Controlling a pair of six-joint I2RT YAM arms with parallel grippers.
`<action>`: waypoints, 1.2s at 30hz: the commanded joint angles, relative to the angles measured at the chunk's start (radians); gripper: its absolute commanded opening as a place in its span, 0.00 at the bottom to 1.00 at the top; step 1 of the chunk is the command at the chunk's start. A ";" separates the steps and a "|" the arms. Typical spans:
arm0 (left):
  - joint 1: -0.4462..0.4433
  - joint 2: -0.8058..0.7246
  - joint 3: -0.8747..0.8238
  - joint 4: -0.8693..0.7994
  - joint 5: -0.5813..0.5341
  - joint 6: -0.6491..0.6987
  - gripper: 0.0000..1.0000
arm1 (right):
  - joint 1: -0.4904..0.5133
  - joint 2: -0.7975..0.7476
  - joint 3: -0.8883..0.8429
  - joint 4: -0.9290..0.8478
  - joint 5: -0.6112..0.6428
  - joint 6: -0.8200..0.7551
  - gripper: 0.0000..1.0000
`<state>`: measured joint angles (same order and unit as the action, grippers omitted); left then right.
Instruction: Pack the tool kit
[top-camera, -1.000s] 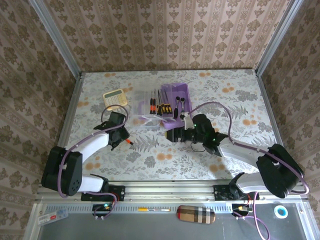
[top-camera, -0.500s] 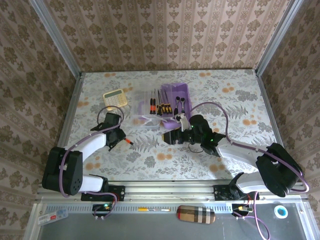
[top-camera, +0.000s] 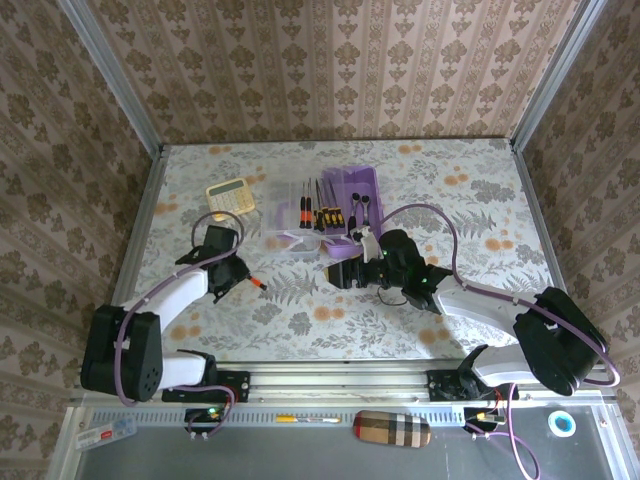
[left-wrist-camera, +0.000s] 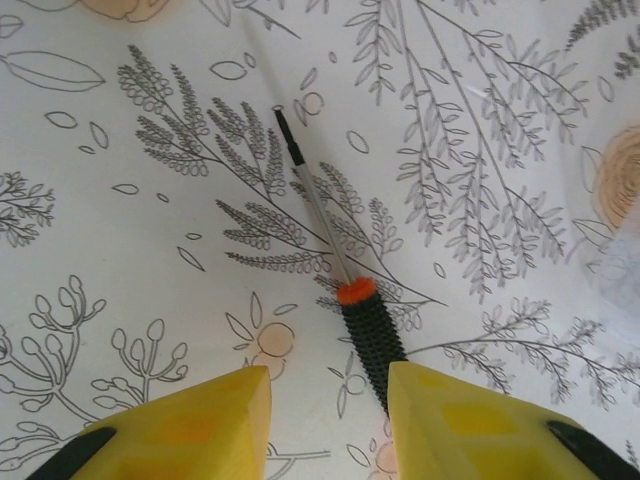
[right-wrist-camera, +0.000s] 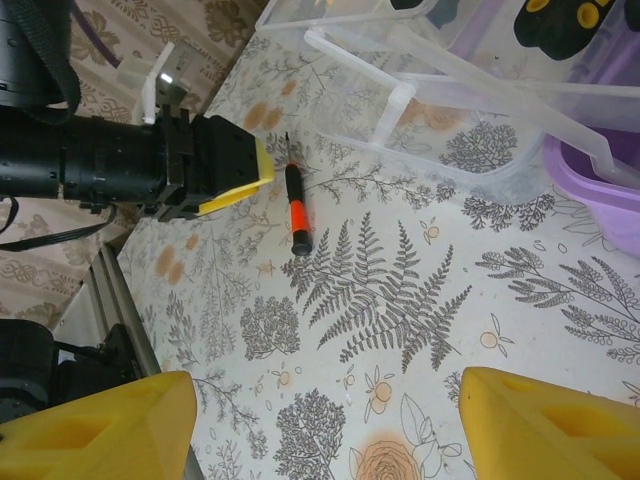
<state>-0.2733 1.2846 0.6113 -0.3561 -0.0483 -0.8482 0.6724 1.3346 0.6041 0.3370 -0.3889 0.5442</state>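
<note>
The tool kit box (top-camera: 352, 190), purple with its clear lid (top-camera: 290, 232) swung open, holds black-orange screwdrivers (top-camera: 322, 215) and a dark tool (top-camera: 364, 205). One screwdriver (left-wrist-camera: 368, 335) lies flat on the table, shaft pointing away from my left gripper (left-wrist-camera: 328, 388). The jaws are open, low over the table, and the handle's rear end lies just inside the right finger (left-wrist-camera: 470, 425). In the right wrist view this screwdriver (right-wrist-camera: 297, 213) lies beside the left gripper's yellow pad (right-wrist-camera: 235, 165). My right gripper (right-wrist-camera: 325, 420) hovers wide open and holds nothing, near the box's front corner (right-wrist-camera: 600, 175).
A yellow calculator (top-camera: 230, 196) sits left of the box. The clear lid (right-wrist-camera: 420, 90) lies flat to the left of the purple base, close to the loose screwdriver. Metal rails (top-camera: 140, 230) edge the flowered table, with walls behind.
My left gripper has drawn back slightly toward the near left, and its jaws narrowed a little. My right gripper has shifted slightly left. The loose screwdriver lies where it was.
</note>
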 joint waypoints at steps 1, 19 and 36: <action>-0.013 -0.020 0.044 -0.031 0.018 -0.021 0.44 | 0.001 -0.018 0.022 -0.011 0.028 -0.029 0.72; -0.064 0.177 0.087 -0.034 -0.010 -0.172 0.39 | 0.001 -0.020 0.022 -0.024 0.050 -0.036 0.72; -0.024 0.133 0.038 -0.006 0.086 0.015 0.12 | 0.001 -0.059 0.010 -0.032 0.085 -0.031 0.70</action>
<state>-0.3050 1.4372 0.6785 -0.3592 -0.0059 -0.8898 0.6724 1.3197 0.6041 0.3084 -0.3492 0.5259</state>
